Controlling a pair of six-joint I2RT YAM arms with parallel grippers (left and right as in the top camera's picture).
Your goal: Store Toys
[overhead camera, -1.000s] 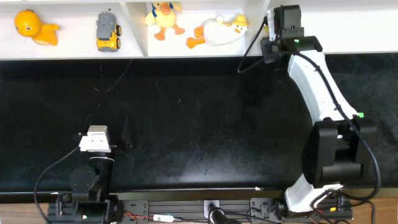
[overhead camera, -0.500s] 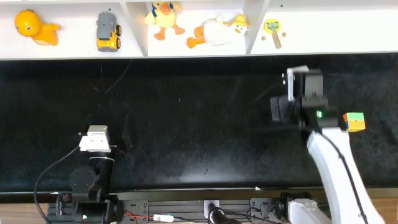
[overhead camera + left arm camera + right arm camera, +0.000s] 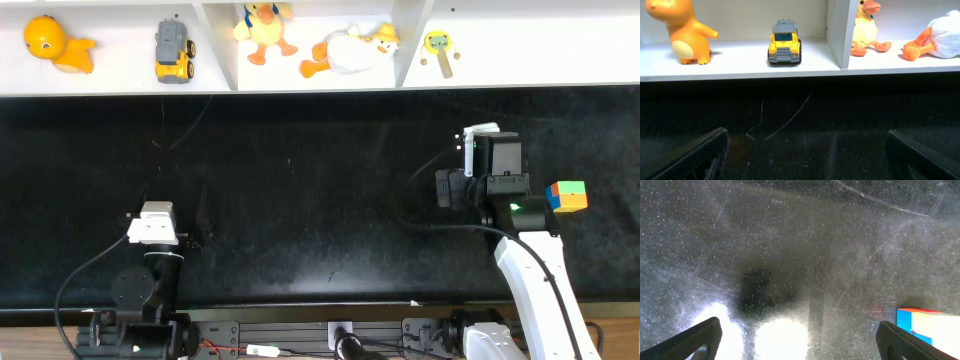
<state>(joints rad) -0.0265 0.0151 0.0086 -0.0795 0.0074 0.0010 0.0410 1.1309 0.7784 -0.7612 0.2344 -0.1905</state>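
Pincer of right arm point(image 3: 797, 342) gapes wide near cube point(image 3: 926, 324).

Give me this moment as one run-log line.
left gripper open | right gripper open above mat | cube on mat, ungrasped

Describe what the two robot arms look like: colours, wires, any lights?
The right arm has a smooth white curved shell with black joints, a small green light and a black cable looping beside it. The left arm is mostly black, with a white block on top and a dark cable curving off. The left gripper and right gripper each have two dark tapered fingers.
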